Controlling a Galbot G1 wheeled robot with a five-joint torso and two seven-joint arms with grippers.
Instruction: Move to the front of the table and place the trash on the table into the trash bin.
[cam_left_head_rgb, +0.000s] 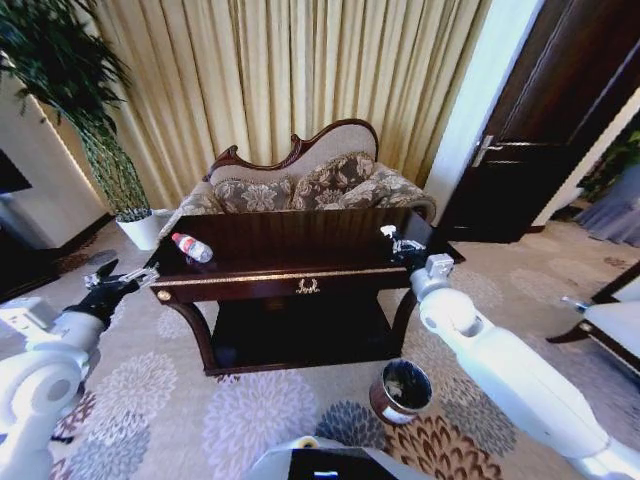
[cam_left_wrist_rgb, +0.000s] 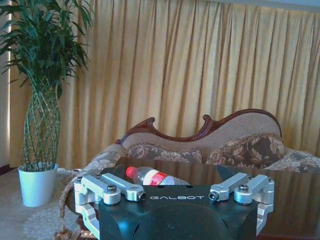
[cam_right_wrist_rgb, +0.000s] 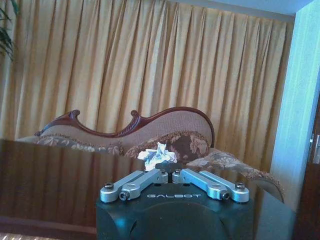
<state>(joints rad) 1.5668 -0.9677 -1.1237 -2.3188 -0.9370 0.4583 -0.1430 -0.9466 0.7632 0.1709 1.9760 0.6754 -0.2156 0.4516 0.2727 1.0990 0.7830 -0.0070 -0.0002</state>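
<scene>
Whitish wad (cam_right_wrist_rgb: 157, 154) pinched in my right gripper (cam_left_head_rgb: 403, 246) at table's (cam_left_head_rgb: 290, 250) 3 o'clock end; bottle (cam_left_head_rgb: 192, 247) lies at 9; left gripper (cam_left_head_rgb: 128, 279) wide beside it; bin (cam_left_head_rgb: 402, 391) on floor.

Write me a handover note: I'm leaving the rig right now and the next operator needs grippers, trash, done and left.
Left gripper: open, hovering off the table's left end, aimed at the bottle, not touching it.
Right gripper: over the table's right end, fingers shut on a whitish wad.
Bottle: lying on its side on the left part of the tabletop.
Bin: on the carpet in front of the table, toward its right leg.
Done: robot is in front of the table.
Left: drop the wad in the bin; bottle is ungrasped and needs binning.
</scene>
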